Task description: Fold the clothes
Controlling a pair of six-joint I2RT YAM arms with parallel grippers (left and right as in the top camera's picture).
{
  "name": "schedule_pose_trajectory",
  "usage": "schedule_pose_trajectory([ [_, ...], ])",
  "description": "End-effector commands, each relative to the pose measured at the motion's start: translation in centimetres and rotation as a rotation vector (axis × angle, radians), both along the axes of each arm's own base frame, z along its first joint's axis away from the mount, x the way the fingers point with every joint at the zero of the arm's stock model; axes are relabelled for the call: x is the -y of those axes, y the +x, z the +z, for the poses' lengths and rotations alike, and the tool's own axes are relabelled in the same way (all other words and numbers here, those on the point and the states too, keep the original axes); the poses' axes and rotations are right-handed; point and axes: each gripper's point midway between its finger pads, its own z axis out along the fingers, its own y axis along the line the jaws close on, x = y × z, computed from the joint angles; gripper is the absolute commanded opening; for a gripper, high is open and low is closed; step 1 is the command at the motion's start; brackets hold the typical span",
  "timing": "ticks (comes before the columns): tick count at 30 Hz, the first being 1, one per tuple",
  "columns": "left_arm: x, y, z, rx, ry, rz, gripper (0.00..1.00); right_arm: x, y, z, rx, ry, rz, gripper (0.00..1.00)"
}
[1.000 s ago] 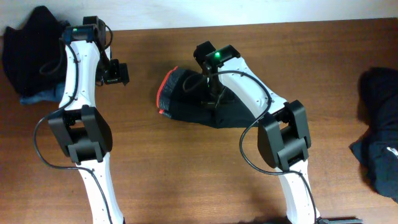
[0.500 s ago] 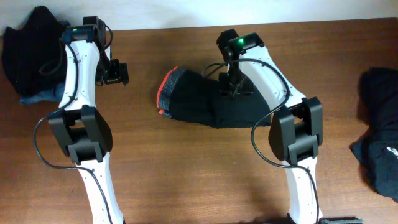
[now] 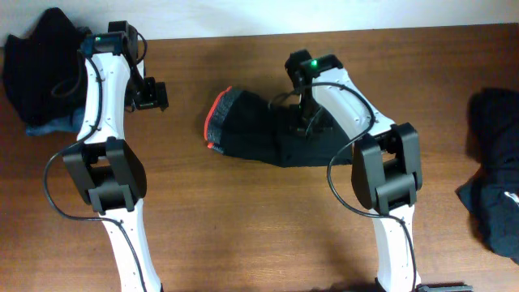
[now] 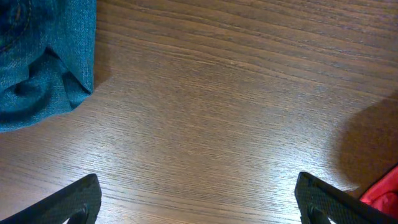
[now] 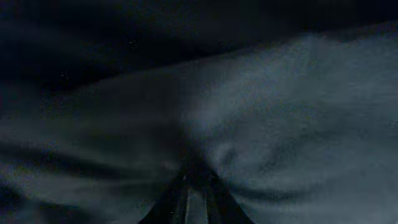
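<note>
A black garment with red trim lies folded in the middle of the table, its red edge pointing left. My right gripper presses down on the garment's right half. In the right wrist view dark fabric fills the frame, and the gripper is nearly shut, pressing on it. My left gripper hovers over bare wood left of the garment. It is wide open, with nothing between its fingers. Blue jeans lie just beyond it, and the red trim shows at the right edge.
A heap of black clothes with blue denim under it sits at the far left corner. Another dark pile lies at the right edge. The table's back edge runs close behind both arms.
My right gripper has moved right across the black garment, closed a little on the way and come down on the fabric. The left arm has not moved.
</note>
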Motion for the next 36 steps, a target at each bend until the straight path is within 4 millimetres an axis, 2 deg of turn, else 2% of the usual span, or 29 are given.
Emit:
schedule_pose_trajectory([
  [1,0.1,-0.1,-0.3,-0.007,-0.011,0.011,0.99,0.4,-0.6,-0.1,0.001,-0.015,0.008,0.16],
  [4,0.1,-0.1,-0.3,-0.007,-0.011,0.011,0.99,0.4,-0.3,0.0,0.01,-0.012,0.007,0.2],
  [9,0.1,-0.2,-0.3,-0.009,-0.011,0.011,0.99,0.9,0.0,0.3,0.017,-0.01,-0.007,0.2],
  [11,0.1,-0.1,-0.3,-0.007,-0.011,0.011,0.99,1.3,0.5,1.2,0.03,-0.006,-0.019,0.21],
  [15,0.1,0.0,-0.3,-0.003,-0.011,0.01,0.99,2.0,1.8,4.1,0.067,0.005,-0.039,0.33],
  [16,0.1,0.0,-0.3,-0.003,-0.011,0.01,0.99,2.1,2.2,5.1,0.081,0.009,-0.038,0.37],
  [19,0.2,0.0,-0.3,-0.003,-0.019,0.01,0.99,2.2,3.2,7.8,0.128,0.023,-0.012,0.63],
  [23,1.5,0.1,-0.4,0.002,-0.093,0.005,0.99,2.4,4.2,11.0,0.191,0.041,0.0,0.94],
  [24,1.9,0.1,-0.4,0.003,-0.118,0.0,0.99,2.6,4.5,11.6,0.205,0.044,0.0,0.99],
  [27,3.4,0.2,-0.3,0.007,-0.202,-0.021,0.99,3.5,4.9,12.7,0.225,0.056,-0.021,0.99],
  [32,7.3,0.1,0.1,0.019,-0.401,-0.152,0.99,4.6,5.0,12.3,0.198,0.128,-0.07,0.99],
  [36,8.3,-0.5,-1.4,-0.01,-0.42,-0.162,0.99,5.8,4.8,11.9,0.172,0.123,-0.098,0.99],
])
